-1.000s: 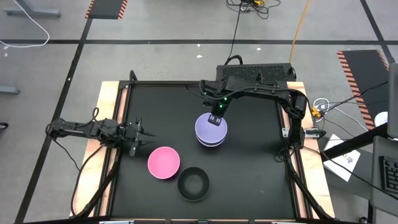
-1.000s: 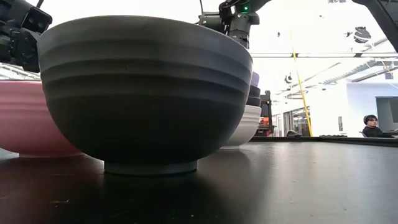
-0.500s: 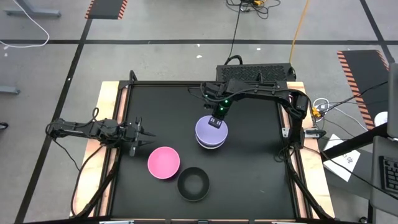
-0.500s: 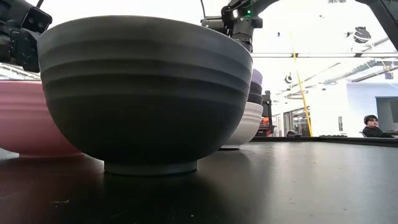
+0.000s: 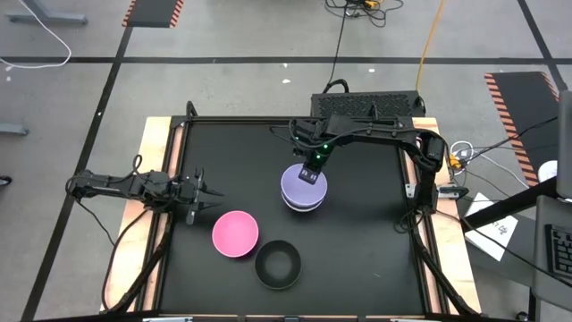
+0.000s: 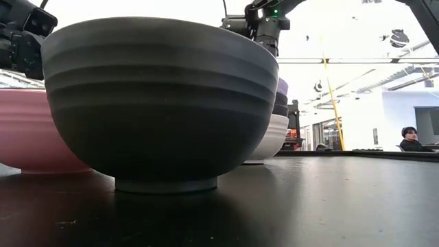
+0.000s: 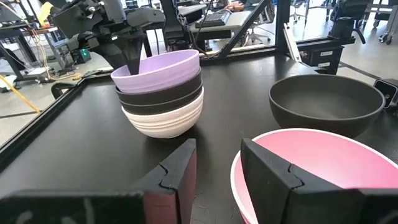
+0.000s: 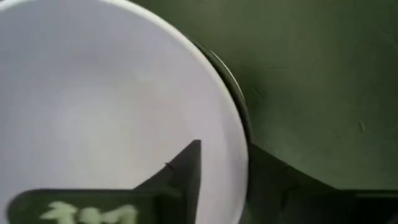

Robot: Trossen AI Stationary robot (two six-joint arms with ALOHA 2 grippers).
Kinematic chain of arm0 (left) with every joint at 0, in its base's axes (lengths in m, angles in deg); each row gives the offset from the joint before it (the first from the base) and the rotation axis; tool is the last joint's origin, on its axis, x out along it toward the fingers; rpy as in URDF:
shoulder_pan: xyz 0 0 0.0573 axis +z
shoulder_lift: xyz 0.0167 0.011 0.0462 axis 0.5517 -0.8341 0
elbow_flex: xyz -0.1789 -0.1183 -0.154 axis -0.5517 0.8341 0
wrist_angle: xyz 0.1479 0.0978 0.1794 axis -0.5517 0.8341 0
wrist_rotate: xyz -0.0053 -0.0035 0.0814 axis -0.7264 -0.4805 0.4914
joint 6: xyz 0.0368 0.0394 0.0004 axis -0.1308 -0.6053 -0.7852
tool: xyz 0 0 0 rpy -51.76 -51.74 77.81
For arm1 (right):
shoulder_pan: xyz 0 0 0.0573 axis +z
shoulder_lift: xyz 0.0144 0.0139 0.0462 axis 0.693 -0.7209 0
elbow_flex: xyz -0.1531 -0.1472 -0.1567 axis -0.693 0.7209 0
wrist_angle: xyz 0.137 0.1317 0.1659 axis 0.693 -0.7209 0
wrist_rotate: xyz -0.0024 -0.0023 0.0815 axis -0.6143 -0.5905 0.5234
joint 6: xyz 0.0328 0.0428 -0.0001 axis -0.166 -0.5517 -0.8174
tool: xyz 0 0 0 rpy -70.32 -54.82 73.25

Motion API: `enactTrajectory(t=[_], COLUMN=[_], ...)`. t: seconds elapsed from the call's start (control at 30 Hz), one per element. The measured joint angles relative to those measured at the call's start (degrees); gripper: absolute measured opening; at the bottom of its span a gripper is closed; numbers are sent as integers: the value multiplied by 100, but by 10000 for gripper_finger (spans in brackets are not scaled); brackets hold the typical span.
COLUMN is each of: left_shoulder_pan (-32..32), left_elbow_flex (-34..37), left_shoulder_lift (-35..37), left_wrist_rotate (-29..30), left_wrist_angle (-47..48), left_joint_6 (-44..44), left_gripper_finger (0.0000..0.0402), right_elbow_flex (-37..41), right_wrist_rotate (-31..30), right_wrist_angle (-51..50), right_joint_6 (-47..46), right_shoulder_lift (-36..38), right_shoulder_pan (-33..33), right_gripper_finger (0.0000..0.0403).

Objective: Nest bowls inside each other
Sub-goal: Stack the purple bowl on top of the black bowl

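A stack of bowls stands in the middle of the table, with the lavender bowl on top, black under it and white at the bottom. The pink bowl and a loose black bowl rest on their feet nearer the near edge. My right gripper is open over the stack's far rim. My left gripper waits open by the table's left edge, facing the pink bowl. My right gripper comes from above, pointing down, and straddles the lavender bowl's far rim. One finger is inside the bowl and the other outside. I cannot tell whether either finger touches the rim. The bowl sits nested in the stack.
A raised wooden border runs along the black table's sides. A black box sits at the far edge. The table's right half is bare. A person sits far off in the room behind.
My right gripper has stayed at about the same height over the stack's far rim. The bowls have stayed where they were.
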Motion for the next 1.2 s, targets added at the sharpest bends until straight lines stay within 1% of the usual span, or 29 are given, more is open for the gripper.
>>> enactTrajectory(t=[0.17,0.37,0.57,0.9,1.2], left_shoulder_pan=[0,2,0,0,0], left_elbow_flex=[0,0,0,0,0], left_shoulder_lift=[1,1,0,-4,-188], left_wrist_rotate=[-2,-35,-81,-81,-98], left_wrist_angle=[0,2,7,7,9], left_joint_6=[-1,44,49,87,131], left_gripper_finger=[129,129,129,129,129], right_elbow_flex=[0,-2,-4,-7,-7], right_wrist_rotate=[27,56,65,30,-31], right_wrist_angle=[56,117,181,428,457], right_joint_6=[-49,-70,-202,-233,-234], right_shoulder_lift=[11,14,31,288,306], right_shoulder_pan=[37,38,37,70,31], right_gripper_finger=[145,165,166,165,165])
